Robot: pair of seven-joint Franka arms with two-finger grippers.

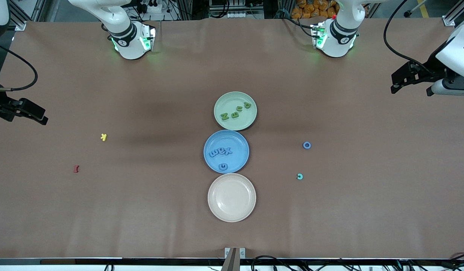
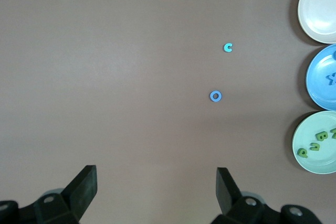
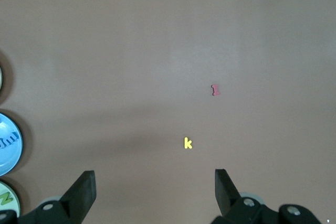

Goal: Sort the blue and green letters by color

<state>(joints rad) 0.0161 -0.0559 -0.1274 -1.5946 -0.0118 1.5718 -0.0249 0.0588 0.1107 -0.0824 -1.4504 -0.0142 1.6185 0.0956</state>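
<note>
Most of the sorting appears done. Four green letters (image 1: 235, 112) are seen lying in the green plate (image 1: 221, 101), the plate farthest from the front camera. In the blue plate (image 1: 239, 162), just nearer and touching it at the rim, a row of three blue letters (image 1: 220, 152) and a single G (image 1: 223, 166) are laid. The cream plate (image 1: 232, 210), nearest the camera, holds nothing.

Two pieces are left on the bare table (image 1: 160, 226) toward the left arm's end, well apart from the plates: a blue O (image 1: 307, 145) and, nearer the camera, a C (image 1: 300, 176). The C looks teal, so which plate it belongs to cannot be settled from these views; blue is perhaps the likelier reading. By this judgement, the blue O is still to be carried to the blue plate and the C to be assigned.

Toward the right arm's end, a yellow K (image 1: 104, 137) and a dark red I (image 1: 76, 169) lie apart from each other; neither is wanted for the task.

The left gripper (image 1: 408, 77) is held up over the table's edge at its own end, fingers spread wide with nothing between them. The right gripper (image 1: 26, 111) is likewise raised over its end, fingers spread and empty; that arm is judged to be waiting.

Nothing is seen standing in the way between the O or C and the plates. The only care needed is that letters already in the blue plate not be knocked when another is set down.
</note>
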